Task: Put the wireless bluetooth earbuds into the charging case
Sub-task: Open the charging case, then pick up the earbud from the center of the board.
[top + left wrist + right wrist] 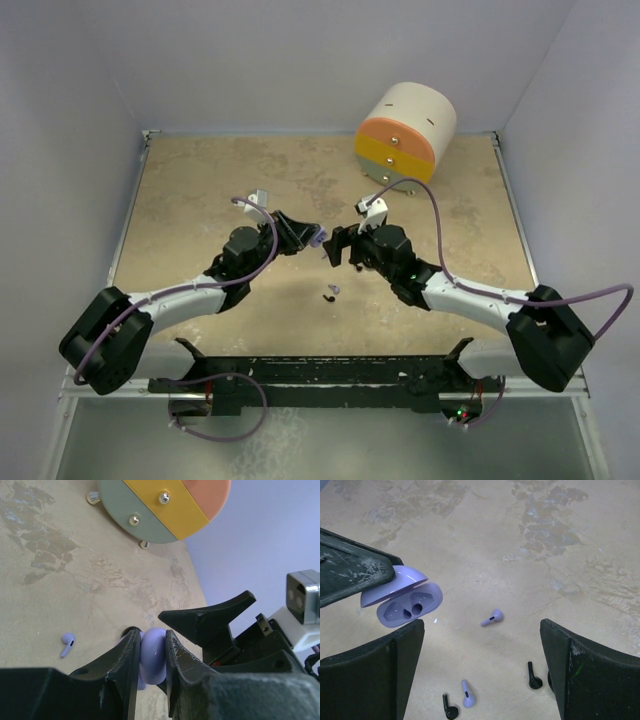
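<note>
The lavender charging case [410, 602] hangs above the table with its lid up and both sockets empty. My left gripper [151, 632] is shut on the case [152, 655], and one of its fingers [350, 575] shows above the lid in the right wrist view. My right gripper [481, 625] is open, close to the case and above the loose earbuds. On the table lie a lavender earbud [492, 617], a second lavender one [466, 694] and two black ones [449, 707] [534, 676]. From above, both grippers [312, 238] [338, 245] meet at mid-table, with the earbuds [331, 292] just in front of them.
A cream drum [405, 130] with an orange, yellow and green face lies on its side at the back right of the stone-patterned table [200, 190]. A raised rim and lavender walls surround the table.
</note>
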You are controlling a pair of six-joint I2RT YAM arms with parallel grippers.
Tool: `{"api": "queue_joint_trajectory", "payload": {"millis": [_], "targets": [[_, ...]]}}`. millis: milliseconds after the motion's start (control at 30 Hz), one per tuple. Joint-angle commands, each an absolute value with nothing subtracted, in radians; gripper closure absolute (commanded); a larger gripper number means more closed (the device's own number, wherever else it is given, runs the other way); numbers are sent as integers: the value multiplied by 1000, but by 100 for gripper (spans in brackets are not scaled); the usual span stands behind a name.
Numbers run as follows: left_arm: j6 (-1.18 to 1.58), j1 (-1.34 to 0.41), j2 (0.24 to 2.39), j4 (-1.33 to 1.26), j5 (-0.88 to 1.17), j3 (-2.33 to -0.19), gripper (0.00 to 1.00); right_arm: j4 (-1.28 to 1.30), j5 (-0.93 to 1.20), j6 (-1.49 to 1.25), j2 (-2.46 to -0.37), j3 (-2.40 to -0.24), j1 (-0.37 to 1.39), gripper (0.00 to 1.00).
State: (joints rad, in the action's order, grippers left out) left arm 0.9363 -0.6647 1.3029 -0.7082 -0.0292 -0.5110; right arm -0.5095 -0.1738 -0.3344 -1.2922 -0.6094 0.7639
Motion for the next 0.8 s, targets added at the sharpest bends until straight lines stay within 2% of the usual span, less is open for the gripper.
{"api": "queue_joint_trajectory", "payload": {"millis": [0,167,333,500,633,767], "targets": [[960,-673,1267,-746,-9,-545,100,-592,-196,-357,-1305,-619,765,0],[985,-673,1248,-739,-33,-533,100,-594,-204,-365,-1297,-617,765,0],[979,-668,1148,-576,-203,-544,100,-535,-227,-413,-1243,-575,766,2],[1042,-662,1067,-542,-303,-503,100,-465,-224,-481,-1226,-541,768,13],[1102,-660,1035,-572,-332,-458,100,-415,-218,-512,-1289,-581,775,27],[1156,-659,1002,-610,-360,-410,100,-357,-230,-559,-1378,-659,793,30]]}}
